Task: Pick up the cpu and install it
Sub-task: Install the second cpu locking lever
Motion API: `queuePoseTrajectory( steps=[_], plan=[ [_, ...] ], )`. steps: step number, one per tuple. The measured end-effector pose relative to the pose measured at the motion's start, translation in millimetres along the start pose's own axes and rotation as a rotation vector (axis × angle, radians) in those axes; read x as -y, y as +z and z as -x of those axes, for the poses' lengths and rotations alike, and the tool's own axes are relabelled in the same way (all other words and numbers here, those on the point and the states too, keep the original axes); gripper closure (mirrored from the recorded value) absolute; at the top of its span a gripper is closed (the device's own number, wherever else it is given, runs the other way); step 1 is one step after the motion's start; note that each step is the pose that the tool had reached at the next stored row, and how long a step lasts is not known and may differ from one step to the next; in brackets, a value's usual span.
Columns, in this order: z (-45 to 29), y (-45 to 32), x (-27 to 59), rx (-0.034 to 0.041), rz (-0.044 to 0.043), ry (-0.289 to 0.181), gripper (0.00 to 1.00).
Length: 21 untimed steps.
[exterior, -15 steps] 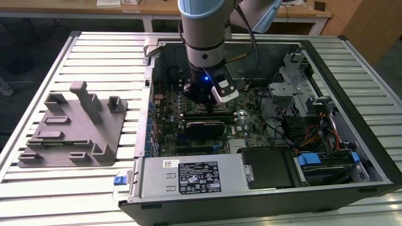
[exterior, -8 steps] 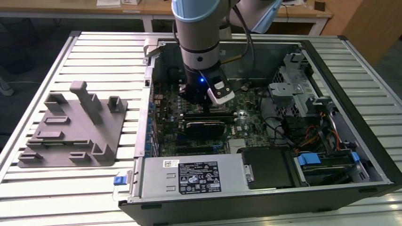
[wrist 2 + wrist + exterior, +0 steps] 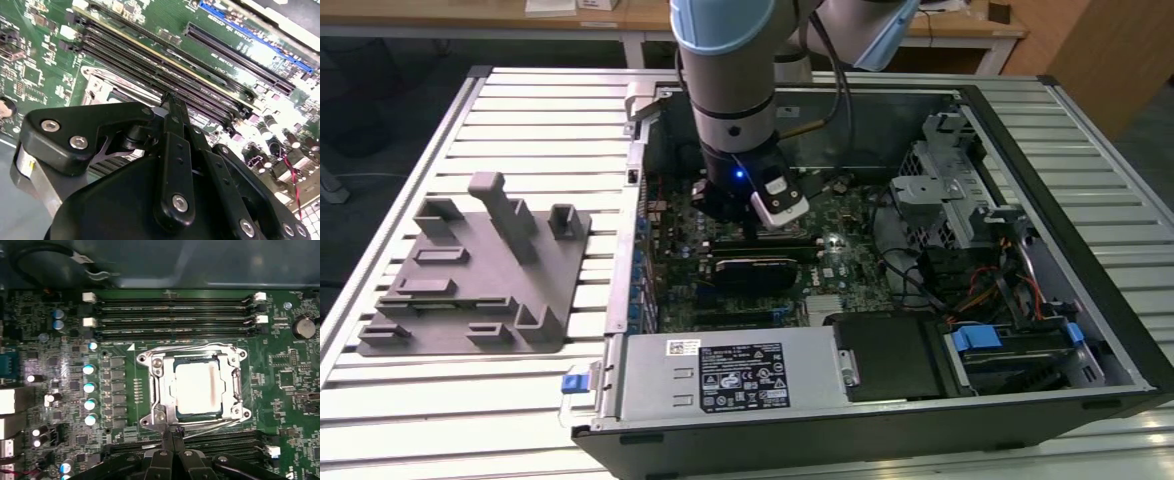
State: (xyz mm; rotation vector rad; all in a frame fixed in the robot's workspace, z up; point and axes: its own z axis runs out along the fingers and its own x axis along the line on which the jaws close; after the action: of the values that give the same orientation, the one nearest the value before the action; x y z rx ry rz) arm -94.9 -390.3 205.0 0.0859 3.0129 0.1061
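1. The counter (image 3: pixel 480 420) is a pale slatted metal surface carrying an open computer case (image 3: pixel 1067 300) and, toward the exterior view's left, a grey plastic fixture (image 3: pixel 474 275) with upright posts.
2. The robot arm (image 3: pixel 727 90) reaches straight down into the case, over the green motherboard (image 3: pixel 854 260).
3. The motherboard shows long black memory slots (image 3: pixel 175 315) just beside the socket frame (image 3: pixel 160 385), a metal frame shut around a square opening.
4. The hand (image 3: pixel 172 432) hangs just above the board at the edge of the socket frame, between it and another row of slots; in both wrist views its black fingers (image 3: pixel 172 112) are pressed together into a thin tip, holding nothing.
5. The cpu (image 3: pixel 197 387), its pale silver-white top facing up, sits flat inside the socket frame, apart from the fingertips.
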Motion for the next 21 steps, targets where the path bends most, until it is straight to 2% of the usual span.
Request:
queuePoseTrajectory(
  steps=[3, 10, 18, 21],
  plan=[
    [-3.4, -0.3, 1.6, -0.0011, 0.0094, -0.008, 0.89],
    [-9.1, -0.8, 6.0, -0.0038, 0.0475, -0.016, 0.89],
    [-12.3, -1.0, 12.8, -0.0044, 0.0540, -0.019, 0.89],
    [-14.0, 0.1, 14.4, -0.0051, 0.0628, -0.020, 0.89]
  ],
)
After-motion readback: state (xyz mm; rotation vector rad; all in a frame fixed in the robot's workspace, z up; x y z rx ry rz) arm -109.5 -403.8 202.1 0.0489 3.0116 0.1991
